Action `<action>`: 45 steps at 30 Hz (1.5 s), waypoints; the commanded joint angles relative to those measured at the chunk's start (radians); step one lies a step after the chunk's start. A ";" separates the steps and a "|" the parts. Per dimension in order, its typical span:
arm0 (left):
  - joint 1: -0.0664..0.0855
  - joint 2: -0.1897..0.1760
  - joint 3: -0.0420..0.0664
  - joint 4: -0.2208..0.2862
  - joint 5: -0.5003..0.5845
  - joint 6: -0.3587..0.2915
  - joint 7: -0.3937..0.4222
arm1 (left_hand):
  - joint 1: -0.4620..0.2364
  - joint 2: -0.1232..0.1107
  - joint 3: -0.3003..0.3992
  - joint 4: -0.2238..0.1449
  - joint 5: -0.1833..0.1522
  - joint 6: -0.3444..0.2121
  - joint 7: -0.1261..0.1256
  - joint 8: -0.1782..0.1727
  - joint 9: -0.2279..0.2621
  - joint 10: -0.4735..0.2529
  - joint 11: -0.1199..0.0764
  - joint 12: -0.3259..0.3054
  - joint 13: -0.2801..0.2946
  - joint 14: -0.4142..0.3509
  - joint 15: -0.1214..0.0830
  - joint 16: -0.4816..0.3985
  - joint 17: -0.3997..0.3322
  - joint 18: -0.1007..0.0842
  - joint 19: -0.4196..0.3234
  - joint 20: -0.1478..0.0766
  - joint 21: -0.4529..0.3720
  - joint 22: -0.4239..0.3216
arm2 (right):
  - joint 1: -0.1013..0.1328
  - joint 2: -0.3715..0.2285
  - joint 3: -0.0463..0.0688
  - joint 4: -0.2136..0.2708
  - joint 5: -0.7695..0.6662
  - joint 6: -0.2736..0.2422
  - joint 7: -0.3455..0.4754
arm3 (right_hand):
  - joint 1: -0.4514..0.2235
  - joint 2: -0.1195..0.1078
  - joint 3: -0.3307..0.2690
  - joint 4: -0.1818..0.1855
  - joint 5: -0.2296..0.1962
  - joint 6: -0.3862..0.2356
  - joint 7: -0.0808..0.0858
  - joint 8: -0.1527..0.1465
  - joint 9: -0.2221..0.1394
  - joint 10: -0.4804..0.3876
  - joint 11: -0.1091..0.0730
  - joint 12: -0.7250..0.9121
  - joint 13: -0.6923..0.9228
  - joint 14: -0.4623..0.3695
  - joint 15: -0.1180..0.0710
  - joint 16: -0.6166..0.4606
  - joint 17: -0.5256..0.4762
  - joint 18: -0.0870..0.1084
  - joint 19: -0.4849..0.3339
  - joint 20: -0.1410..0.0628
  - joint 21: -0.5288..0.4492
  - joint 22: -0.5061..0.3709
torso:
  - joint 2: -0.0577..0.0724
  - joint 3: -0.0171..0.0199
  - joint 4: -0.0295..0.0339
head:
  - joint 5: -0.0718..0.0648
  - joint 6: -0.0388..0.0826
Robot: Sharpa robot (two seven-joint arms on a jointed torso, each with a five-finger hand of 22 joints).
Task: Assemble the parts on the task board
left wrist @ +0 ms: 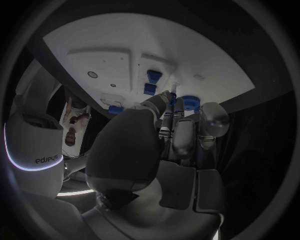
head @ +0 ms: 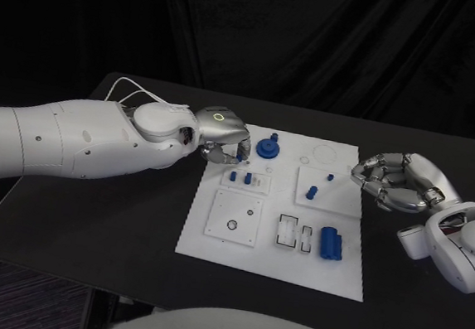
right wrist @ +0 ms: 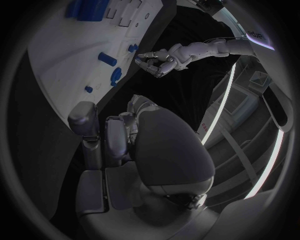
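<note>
Now we see the white task board (head: 208, 240) lying in the middle of the black tabletop (head: 97, 219). Our left hand (head: 223, 147) hangs over the board's far left corner, fingers curled down; it pinches a small blue part. Our right hand (head: 395, 183) sits just off the board's right edge, fingers curled in on nothing. Small blue parts (head: 330, 243) lie on the board.
</note>
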 commanded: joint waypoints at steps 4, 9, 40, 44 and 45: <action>-0.003 0.011 0.001 -0.009 -0.002 -0.009 0.005 | 0.009 0.001 0.007 -0.001 0.006 0.002 0.003 0.000 0.002 0.007 0.002 -0.003 0.002 0.004 0.004 -0.006 0.000 -0.005 -0.009 0.000 -0.003 0.000 | -0.002 -0.002 0.001 0.003 -0.005 0.009 -0.012 | 0.007 0.002 0.006 -0.001 -0.004 -0.007 0.002 0.005 -0.001 -0.009 -0.003 -0.004 -0.001 -0.010 0.000 -0.006 -0.002 0.016 -0.007 -0.001 -0.006 0.101 | 0.000 -0.0021 0.0002 | -0.005 0.000; -0.005 0.023 0.001 -0.022 -0.002 -0.008 0.003 | 0.010 0.002 0.008 -0.002 0.006 0.003 0.003 0.000 0.002 0.009 0.003 -0.002 0.003 0.003 0.005 -0.007 -0.001 -0.004 -0.013 0.001 -0.009 -0.003 | -0.002 -0.001 0.001 0.004 -0.005 0.009 -0.012 | 0.007 0.002 0.006 -0.001 -0.004 -0.007 0.002 0.005 -0.001 -0.009 -0.003 -0.004 -0.001 -0.010 0.000 -0.006 -0.002 0.016 -0.007 -0.001 -0.006 0.101 | 0.001 -0.0032 0.0005 | -0.008 0.000; -0.033 0.084 0.001 -0.094 -0.002 0.026 -0.016 | 0.015 0.004 0.014 -0.007 0.006 -0.005 0.009 -0.008 0.004 0.006 0.009 -0.010 0.008 -0.015 0.009 -0.028 -0.050 0.004 -0.038 0.005 -0.049 -0.024 | -0.002 0.002 0.001 0.003 -0.005 0.012 -0.016 | 0.007 0.003 0.006 -0.001 -0.006 -0.008 0.002 0.007 -0.001 -0.008 -0.002 -0.006 -0.004 -0.012 0.000 -0.009 -0.005 0.017 -0.009 -0.001 -0.011 0.100 | -0.004 -0.0042 -0.0024 | -0.027 0.000; -0.035 0.089 0.001 -0.097 -0.002 0.028 -0.018 | 0.015 0.004 0.014 -0.007 0.005 -0.006 0.009 -0.008 0.004 0.006 0.009 -0.011 0.008 -0.016 0.009 -0.029 -0.052 0.004 -0.038 0.006 -0.050 -0.025 | -0.002 0.002 0.001 0.002 -0.005 0.012 -0.016 | 0.007 0.003 0.006 -0.001 -0.008 -0.009 0.002 0.007 -0.002 -0.008 -0.002 -0.007 -0.004 -0.012 0.000 -0.009 -0.005 0.017 -0.010 0.000 -0.012 0.099 | -0.004 -0.0043 -0.0019 | -0.028 0.000; -0.035 0.091 0.001 -0.098 -0.002 0.028 -0.018 | 0.015 0.004 0.015 -0.007 0.005 -0.007 0.009 -0.009 0.004 0.004 0.009 -0.012 0.008 -0.017 0.009 -0.030 -0.052 0.005 -0.040 0.006 -0.051 -0.025 | -0.002 0.002 0.001 0.002 -0.005 0.012 -0.016 | 0.007 0.003 0.006 -0.001 -0.008 -0.009 0.002 0.007 -0.002 -0.008 -0.002 -0.007 -0.004 -0.012 0.000 -0.009 -0.005 0.017 -0.010 0.000 -0.012 0.099 | -0.004 -0.0045 -0.0015 | -0.028 0.000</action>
